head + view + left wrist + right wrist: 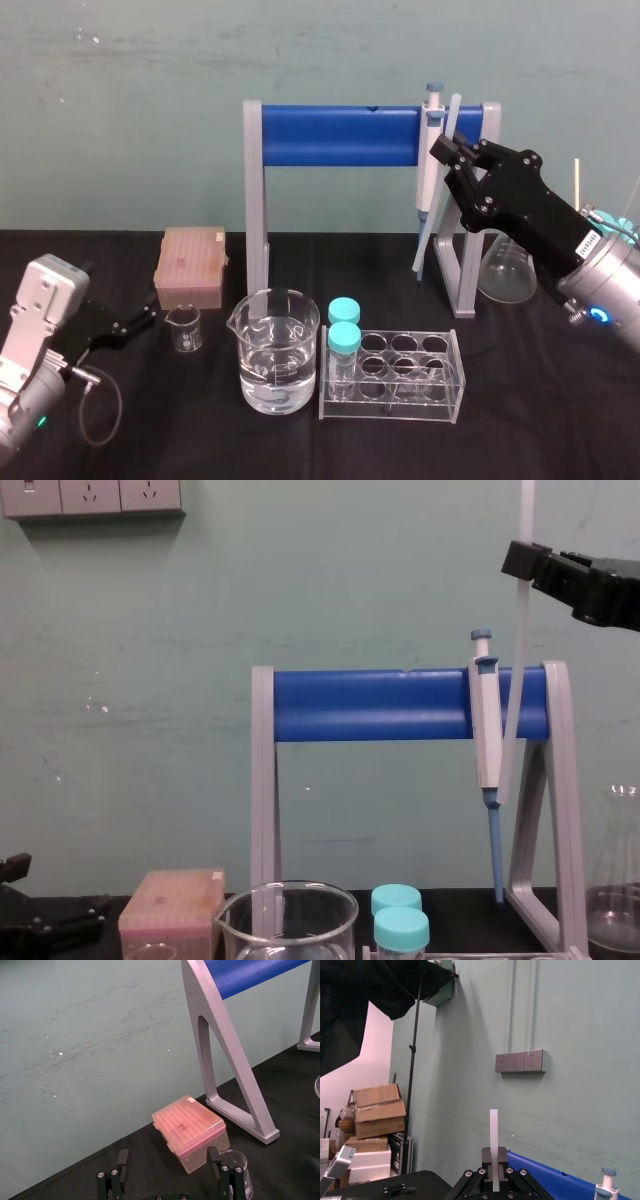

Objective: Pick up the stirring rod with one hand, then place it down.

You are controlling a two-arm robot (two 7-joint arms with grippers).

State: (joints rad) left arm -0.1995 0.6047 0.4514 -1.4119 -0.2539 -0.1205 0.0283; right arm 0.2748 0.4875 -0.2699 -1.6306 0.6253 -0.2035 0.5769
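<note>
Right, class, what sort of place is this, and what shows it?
Probably a laboratory bench: a white-and-blue pipette hanging on a blue-barred stand, a clear glass beaker, a clear rack with teal-capped tubes.

**Soft overhead light, glare only on the glass**

We see bright, diffuse light spread evenly over the green wall (120,110), with no hard shadows on it. In the chest view a thin dark band under the socket plate (92,498) tells us the light falls from above. The black bench (520,430) swallows light and shows hardly any shadow. Small glints sit on the large beaker (277,350) and the tube rack (392,375). The stirring rod (493,1140) glows pale. In the right wrist view a black cloth (365,990) hangs unlit against a bright room.
</note>
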